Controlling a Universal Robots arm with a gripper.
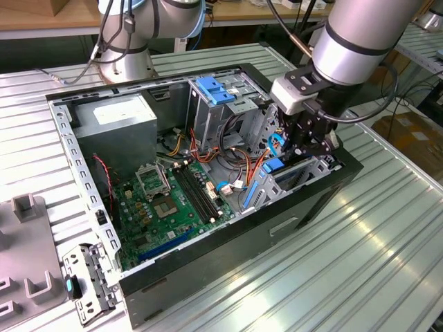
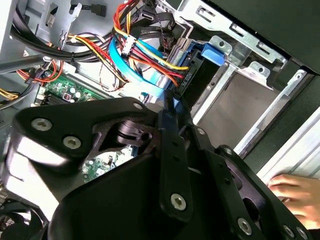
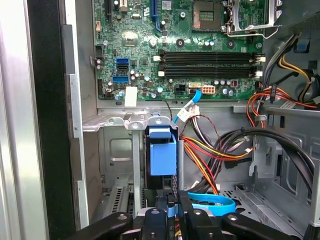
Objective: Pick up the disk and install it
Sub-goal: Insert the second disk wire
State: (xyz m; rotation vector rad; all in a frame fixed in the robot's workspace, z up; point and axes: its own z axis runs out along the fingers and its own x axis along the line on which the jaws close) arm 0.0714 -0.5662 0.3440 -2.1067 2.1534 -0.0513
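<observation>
1 disk (image 3: pixel 162 156), 1 motherboard (image 3: pixel 175 50), 1 hand (image 2: pixel 296 192)

green motherboard (image 1: pixel 173 200), power supply (image 1: pixel 118 121), computer case (image 1: pixel 304 207)

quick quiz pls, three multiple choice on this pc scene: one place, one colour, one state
1. In the exterior view, where is the end effector?
A. over the power supply box
B. at the drive bay, at the case's end toward the exterior view's right
C. outside the case, over the table

2. What colour is the disk carrier?
A. blue
B. red
C. yellow

3. What state is the computer case in?
A. shut by a side panel
B. standing upright
C. lying open, motherboard exposed

Answers: 1 B, the arm reaches down into the bay there. 2 A, the first wrist view shows bright blue plastic. 3 C, the green board lies in plain sight.
</observation>
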